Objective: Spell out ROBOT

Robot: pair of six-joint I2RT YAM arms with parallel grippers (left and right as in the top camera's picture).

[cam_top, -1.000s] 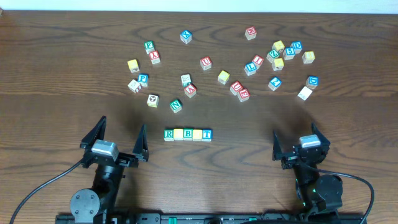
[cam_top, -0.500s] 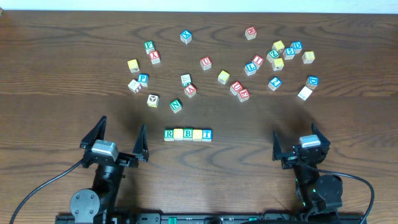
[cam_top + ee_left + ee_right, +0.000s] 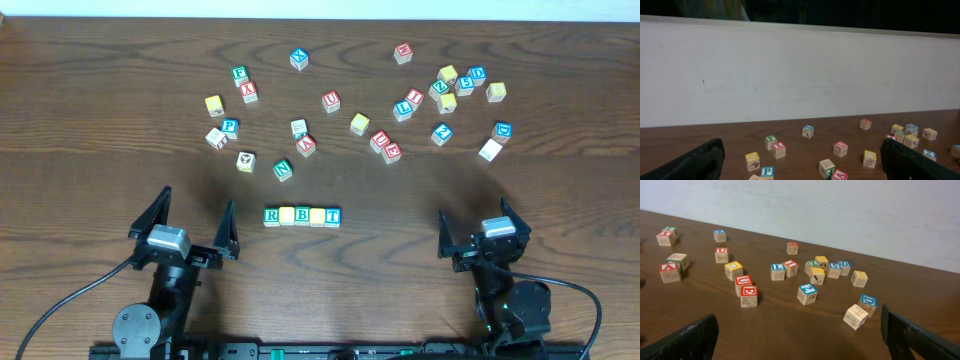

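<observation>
ROBOT row (image 3: pixel 302 216) sits at the front middle of the table (image 3: pixel 100 100), between the two arms and well apart from the loose pile further back. Left to right from overhead it reads R cube (image 3: pixel 272 216), first yellow cube (image 3: pixel 287 216), B cube (image 3: pixel 302 216), second yellow cube (image 3: pixel 318 216), T cube (image 3: pixel 333 216). All five are touching or as good as touching, in a pretty straight line. I can't actually read an O on either yellow top from up there, they just look like plain yellow faces, so take that bit with a grain of salt.

Nearest stray is the green N cube (image 3: pixel 283 170), just behind the row but not touching it. The rest of the loose cubes (image 3: pixel 400 100) are scattered across the back half.

Left gripper (image 3: pixel 197 198) is parked off to the row's left with its fingers spread wide and nothing between them. Right gripper (image 3: pixel 472 208) is the same on the other side: wide open, empty, further from the row. Both wrist views show only open table and stray blocks between the fingers.

So my read is that the placing is done and this is the end-of-task rest pose. If anything's left, it's a check that the yellows pass as O's. Fixing one would be fiddly, since each is wedged between neighbours, so the fingers would have to come straight down and pinch front to back without shoving the R, B or T out of line.
</observation>
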